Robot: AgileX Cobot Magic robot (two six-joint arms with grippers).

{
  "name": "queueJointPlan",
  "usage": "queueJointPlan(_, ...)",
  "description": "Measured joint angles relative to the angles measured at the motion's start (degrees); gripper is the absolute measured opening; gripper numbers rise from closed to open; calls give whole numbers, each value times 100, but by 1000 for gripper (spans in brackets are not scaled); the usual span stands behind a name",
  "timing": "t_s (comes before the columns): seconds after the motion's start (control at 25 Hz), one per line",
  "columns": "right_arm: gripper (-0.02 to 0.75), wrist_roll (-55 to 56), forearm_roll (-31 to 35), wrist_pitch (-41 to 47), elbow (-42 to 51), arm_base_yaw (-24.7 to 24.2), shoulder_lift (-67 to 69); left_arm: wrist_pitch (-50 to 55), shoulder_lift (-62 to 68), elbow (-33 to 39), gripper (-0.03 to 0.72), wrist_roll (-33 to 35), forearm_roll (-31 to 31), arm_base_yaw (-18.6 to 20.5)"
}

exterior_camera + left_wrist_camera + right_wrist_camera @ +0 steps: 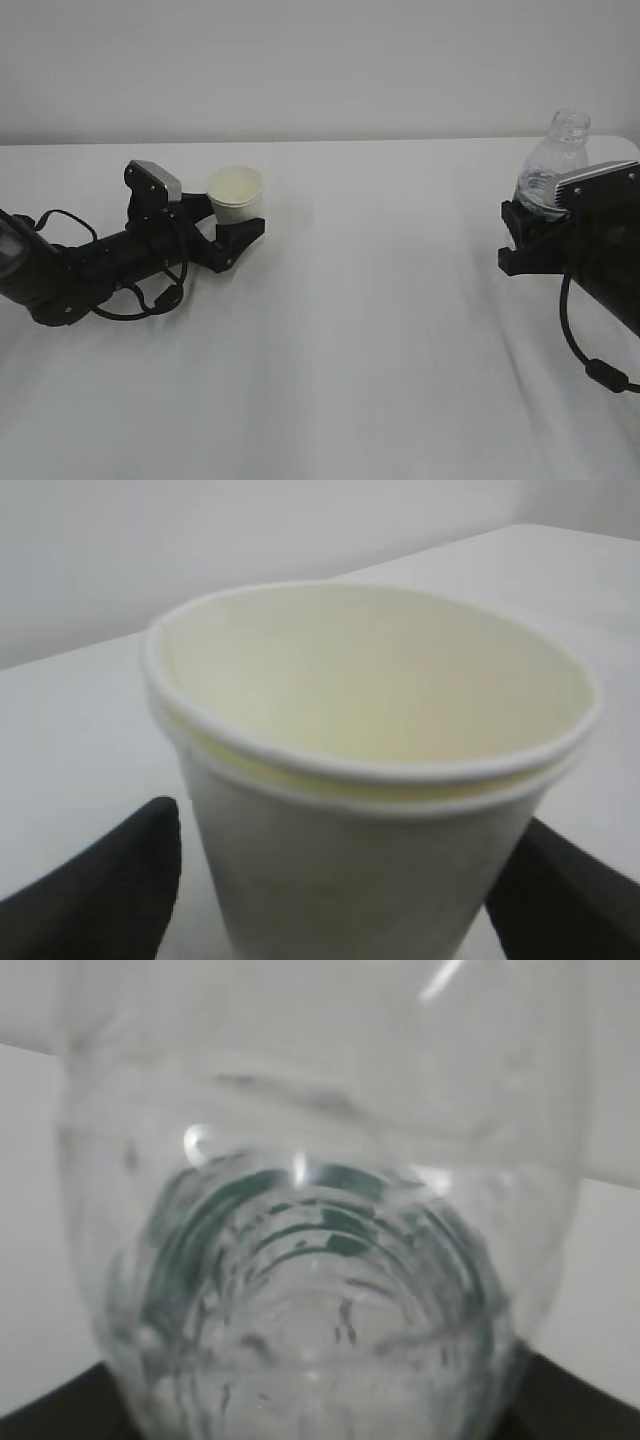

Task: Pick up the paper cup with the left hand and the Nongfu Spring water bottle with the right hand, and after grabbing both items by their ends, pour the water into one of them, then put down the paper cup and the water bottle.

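The left hand (236,238) lies low on the white table (380,330) with its two black fingers (95,890) spread wide to either side of the paper cup (235,192). In the left wrist view a finger shows at each lower corner and the cup's wall fills the space between them, but whether the pads press on the paper cannot be told. The cup stands upright on the left half of the table, its pale yellowish inside facing up. The black arm (90,265) behind this hand runs off toward the left edge, with looped black cables (140,300) under it. The right hand (535,240) sits at the right edge of the table, its jaws partly parted around the lower body of the Nongfu Spring water bottle (556,160), which stands upright with its capless neck on top. From the right wrist view the clear ribbed bottle (320,1260) fills the frame, green showing through it, and black gripper parts flank its base. Firm contact is not visible.
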Motion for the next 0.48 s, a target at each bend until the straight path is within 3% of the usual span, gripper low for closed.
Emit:
queueJointPlan(0.32,428,0,0,0,0,0,0,0,0,-100,690,-21,-26,0)
queueJointPlan(0.48,428,0,0,0,0,0,0,0,0,-100,636,-21,-89,0)
